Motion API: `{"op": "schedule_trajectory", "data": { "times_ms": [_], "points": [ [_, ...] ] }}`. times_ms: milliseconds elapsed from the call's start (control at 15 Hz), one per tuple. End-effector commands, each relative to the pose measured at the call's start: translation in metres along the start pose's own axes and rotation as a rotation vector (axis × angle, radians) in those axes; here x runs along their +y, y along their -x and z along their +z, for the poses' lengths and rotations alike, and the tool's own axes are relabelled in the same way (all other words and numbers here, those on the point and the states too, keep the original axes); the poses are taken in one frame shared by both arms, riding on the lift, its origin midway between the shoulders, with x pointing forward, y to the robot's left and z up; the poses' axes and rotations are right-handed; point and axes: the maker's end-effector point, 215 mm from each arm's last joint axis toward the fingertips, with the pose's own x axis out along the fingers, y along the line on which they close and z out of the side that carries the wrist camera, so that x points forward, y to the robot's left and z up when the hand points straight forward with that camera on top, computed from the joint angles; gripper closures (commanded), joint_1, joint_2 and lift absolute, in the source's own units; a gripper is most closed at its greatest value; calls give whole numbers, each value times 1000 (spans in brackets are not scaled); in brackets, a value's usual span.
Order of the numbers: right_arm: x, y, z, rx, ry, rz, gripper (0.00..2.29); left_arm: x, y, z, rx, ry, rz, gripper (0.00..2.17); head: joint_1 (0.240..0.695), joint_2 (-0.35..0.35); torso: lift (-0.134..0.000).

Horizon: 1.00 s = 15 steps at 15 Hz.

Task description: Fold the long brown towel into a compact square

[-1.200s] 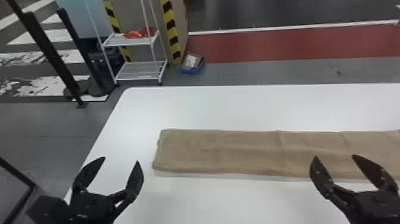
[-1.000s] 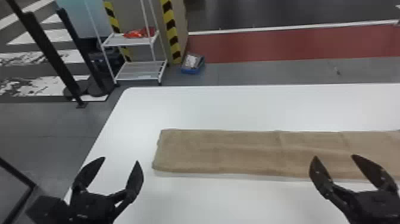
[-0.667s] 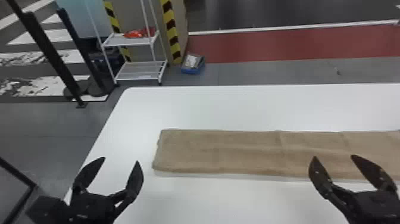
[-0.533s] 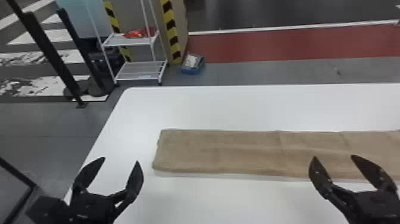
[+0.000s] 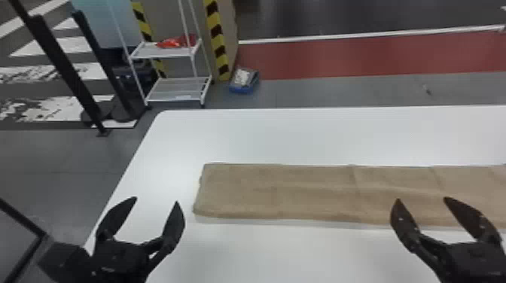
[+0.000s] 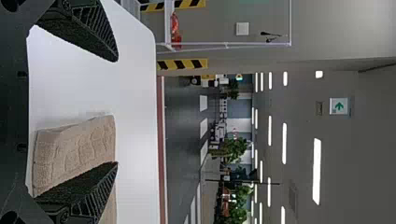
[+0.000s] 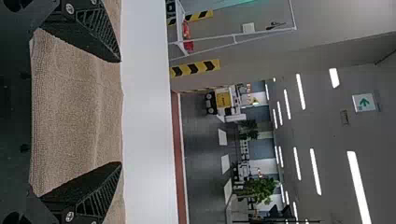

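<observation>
A long brown cloth towel (image 5: 271, 192) is lying flat across the middle of a white, smooth-topped desk (image 5: 263, 256), its long sides running roughly along the desk's far edge. Its left end is resting well in from the desk's left edge, while its right end is running out past the head view's right edge, so its full length is staying unseen. The desk's far left corner is showing, rounded; its right and near edges are being cut off. Shallow creases are crossing the cloth, and how many layers are lying there is hard to make out. The left black tool (image 5: 156, 200) is hanging near the desk's left edge, to the near left of the towel's left end, its two fingers standing wide apart with nothing between them. The right black tool (image 5: 421, 198) is hanging at the towel's near side, its fingers also standing apart and covering parts of that side in the head view; whether they are touching the cloth, the pictures are not telling. In the left wrist view one finger is hiding part of the towel. Beyond the desk, a white metal rack (image 5: 173, 54) is standing on the floor, its top being cut off by the head view, with a red object (image 5: 175, 42) of unclear shape lying on a shelf.
</observation>
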Motion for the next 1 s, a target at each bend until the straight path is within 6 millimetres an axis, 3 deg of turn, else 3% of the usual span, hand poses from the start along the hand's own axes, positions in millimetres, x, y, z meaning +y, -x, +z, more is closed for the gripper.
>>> {"op": "schedule_trajectory", "data": {
  "times_ms": [0,200,467,667,933],
  "points": [
    [0,0,-1,2,-1,0,100,-5,-15,-8,58,37,-13,87,695,162,-123],
    [-7,5,-1,0,4,-11,110,-7,-35,-21,148,77,-35,87,695,151,-123],
    [-29,12,1,-4,-1,-44,110,10,-64,-46,284,139,-23,87,695,124,-123],
    [-31,13,-1,0,-1,-47,110,21,-86,-58,362,204,-16,90,695,121,-123],
    [-32,13,-2,2,0,-47,110,18,-102,-80,461,269,-32,100,695,124,-123]
  ]
}}
